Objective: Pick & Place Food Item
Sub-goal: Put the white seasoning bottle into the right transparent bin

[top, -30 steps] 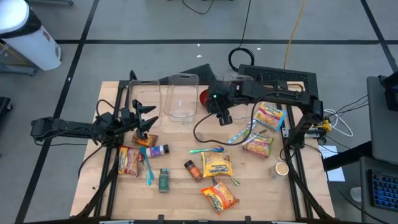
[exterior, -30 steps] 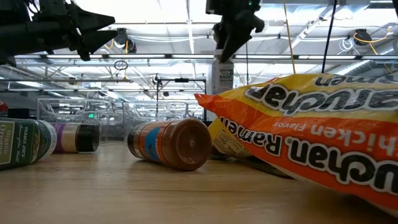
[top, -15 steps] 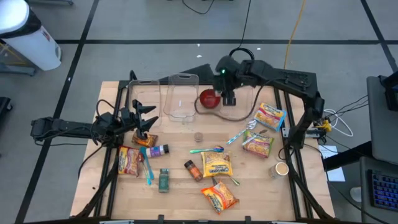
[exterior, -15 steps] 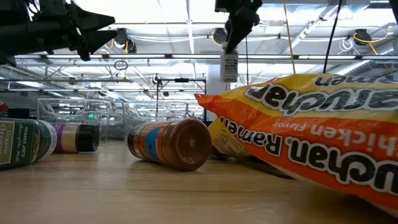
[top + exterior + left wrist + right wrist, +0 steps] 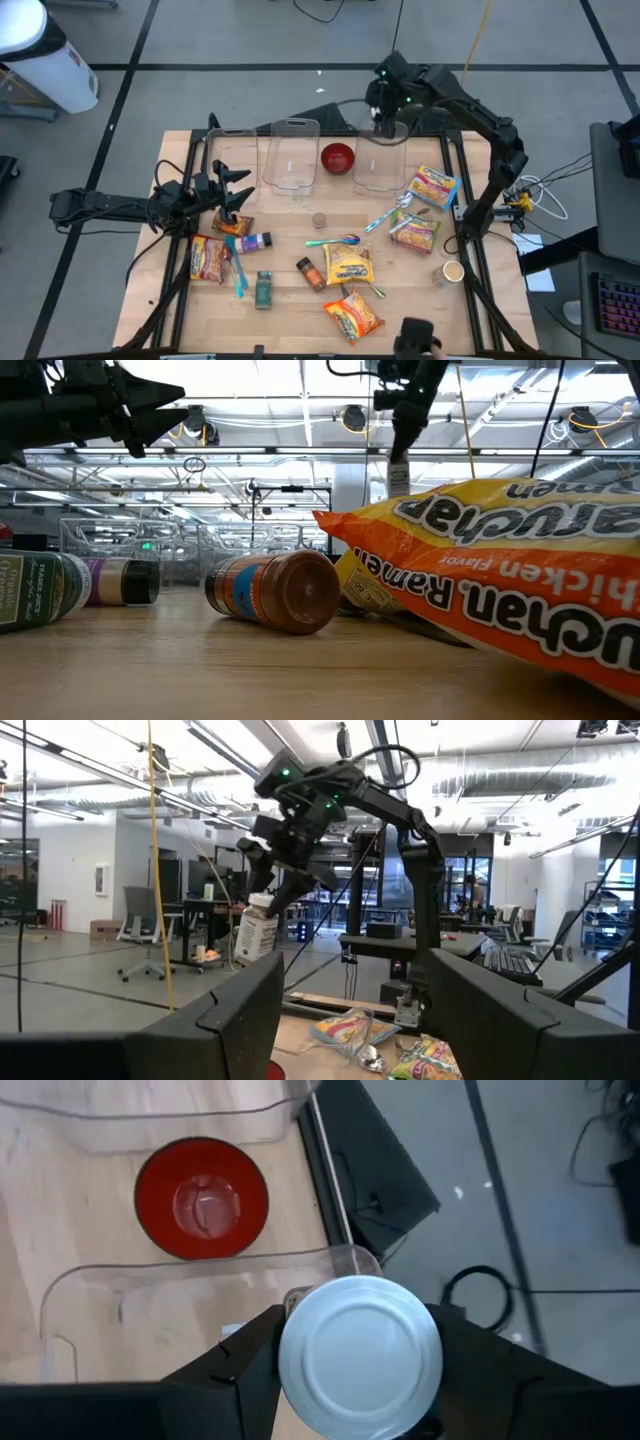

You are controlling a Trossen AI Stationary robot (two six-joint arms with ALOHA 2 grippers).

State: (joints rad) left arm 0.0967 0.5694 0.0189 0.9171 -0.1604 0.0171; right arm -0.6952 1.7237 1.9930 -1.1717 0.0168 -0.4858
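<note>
**Table Count**

Three clear bins stand along the far edge. One red bowl. Six food packets. Four spice jars, counting the one in the right gripper. One small cup. Two arms, two grippers; the left gripper is empty.

Bright overhead room lights, soft shadows, near ramen packet blurred

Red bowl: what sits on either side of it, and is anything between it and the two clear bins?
High view: the red bowl sits alone between the middle clear bin and right clear bin; only bare table lies in the gaps.
</note>
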